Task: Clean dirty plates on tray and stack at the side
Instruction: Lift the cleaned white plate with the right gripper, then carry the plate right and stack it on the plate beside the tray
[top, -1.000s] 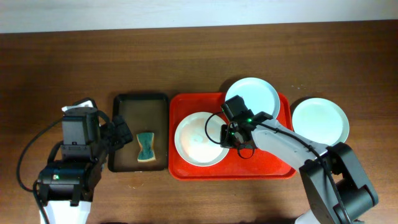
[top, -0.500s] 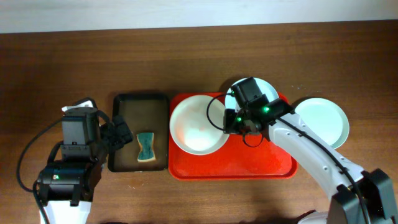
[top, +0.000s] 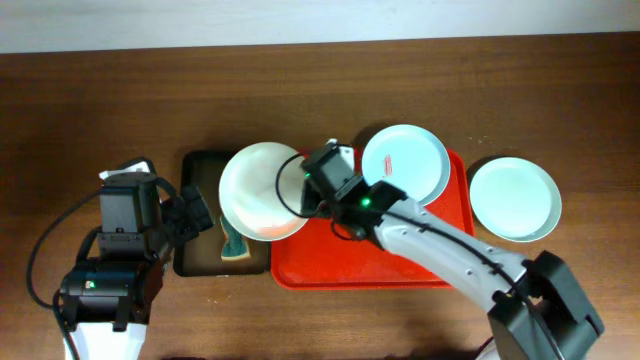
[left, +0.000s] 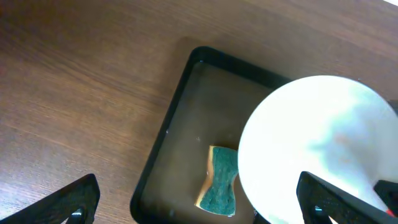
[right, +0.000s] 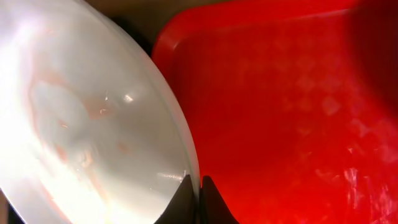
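My right gripper (top: 308, 196) (right: 199, 186) is shut on the rim of a white plate (top: 260, 190) (right: 87, 124) with faint reddish smears. It holds the plate in the air over the right side of the black-rimmed tray, at the left edge of the red tray (top: 400, 265) (right: 280, 106). In the left wrist view the same plate (left: 317, 143) hangs above that tray's right half. A second plate (top: 405, 163) with a small red smear lies at the red tray's back right. A third plate (top: 514, 198) rests on the table right of the tray. My left gripper (top: 196, 214) (left: 199, 200) stands open and empty at the black tray's left side.
The black-rimmed brown tray (top: 200, 170) (left: 180, 93) lies left of the red tray. A green and yellow sponge (top: 232, 245) (left: 219, 186) lies in it, partly under the held plate. Bare wooden table (top: 120, 100) surrounds both trays.
My right gripper has carried the plate up off the red tray and leftward until it is over the black tray. The left arm has not moved.
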